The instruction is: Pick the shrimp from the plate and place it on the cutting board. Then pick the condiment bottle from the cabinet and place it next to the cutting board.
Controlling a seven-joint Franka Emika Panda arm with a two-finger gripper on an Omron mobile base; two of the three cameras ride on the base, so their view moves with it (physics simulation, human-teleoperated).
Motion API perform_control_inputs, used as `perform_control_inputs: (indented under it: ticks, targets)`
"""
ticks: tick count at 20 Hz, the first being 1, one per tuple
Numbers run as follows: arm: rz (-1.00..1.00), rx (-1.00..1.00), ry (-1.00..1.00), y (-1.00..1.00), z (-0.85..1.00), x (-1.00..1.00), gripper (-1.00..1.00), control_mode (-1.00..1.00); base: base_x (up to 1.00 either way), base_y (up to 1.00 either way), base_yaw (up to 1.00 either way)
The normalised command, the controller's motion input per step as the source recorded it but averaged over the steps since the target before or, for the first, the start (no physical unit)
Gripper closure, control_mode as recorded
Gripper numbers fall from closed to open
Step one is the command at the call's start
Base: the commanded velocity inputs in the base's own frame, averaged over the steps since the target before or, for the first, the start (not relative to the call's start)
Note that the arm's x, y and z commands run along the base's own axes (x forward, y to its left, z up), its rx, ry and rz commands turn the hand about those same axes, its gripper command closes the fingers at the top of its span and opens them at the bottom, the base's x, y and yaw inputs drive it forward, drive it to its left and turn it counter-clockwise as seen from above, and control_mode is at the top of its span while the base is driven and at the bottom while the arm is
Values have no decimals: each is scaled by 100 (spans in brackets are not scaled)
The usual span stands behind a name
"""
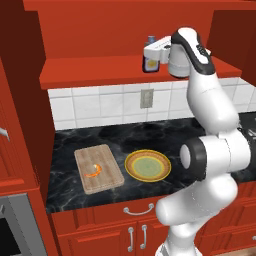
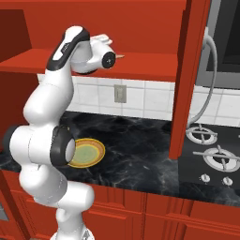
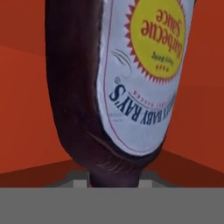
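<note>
one condiment bottle (image 1: 150, 61) stands on the cabinet (image 1: 95, 70) shelf, the end effector (image 1: 151, 53) right at it, grip impossible to tell. the shrimp (image 1: 94, 171) lies on the cutting board (image 1: 98, 168), beside the plate (image 1: 147, 165) on the worktop (image 1: 170, 135).

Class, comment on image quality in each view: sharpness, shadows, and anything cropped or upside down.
Left base view: soft, the shrimp on the cutting board slightly blurred. Right base view: even light, faint shadow under the plate. Hand view: the condiment bottle cropped, its label inverted.
</note>
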Motion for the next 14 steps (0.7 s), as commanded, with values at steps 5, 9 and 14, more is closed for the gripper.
perform_control_inputs:
  ticks: [5,9,14]
  targets:
    - [0,8,-1,0,8,-49,100,-100,0,0,0]
    - [0,5,-1,0,12,-52,100,-100,0,0,0]
    - [0,0,0,0,14,-57,100,-100,0,0,0]
